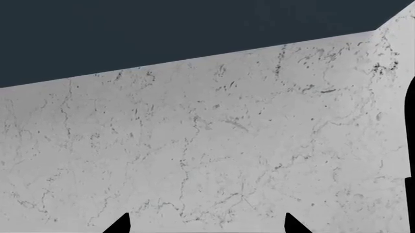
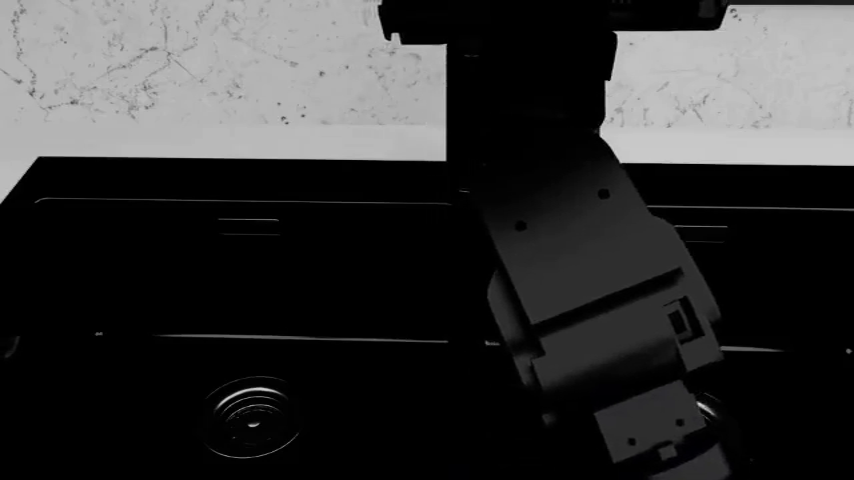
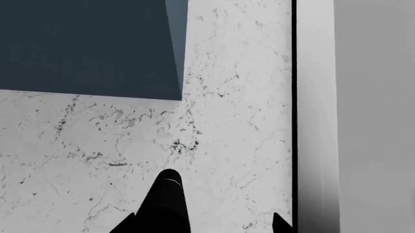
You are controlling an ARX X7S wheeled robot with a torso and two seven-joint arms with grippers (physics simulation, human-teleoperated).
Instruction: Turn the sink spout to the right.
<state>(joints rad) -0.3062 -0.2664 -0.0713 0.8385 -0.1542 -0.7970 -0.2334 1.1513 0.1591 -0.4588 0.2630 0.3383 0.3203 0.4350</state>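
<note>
Right jaws (image 3: 201,224): wide apart, gripping nothing; only the 2 dark tips show.
Sink spout (image 3: 167,201): its black tube stands in my gap, close beside 1 tip and well off the other. I cannot tell if it touches.
Left jaws (image 1: 206,225): also wide and empty, over the pale marbled surface (image 1: 194,145).
Right arm (image 2: 587,280): hides the spout from the head camera.
Sink (image 2: 334,270): black basin below, 1 drain (image 2: 251,418) visible, white countertop (image 2: 200,140) behind.
Risk 1: off-centre closing may nudge the tube aside before I grip.
Risk 2: swinging right while open, the round tube may slip out past my tips.
Risk 3: the lever is unseen; I might catch it.
</note>
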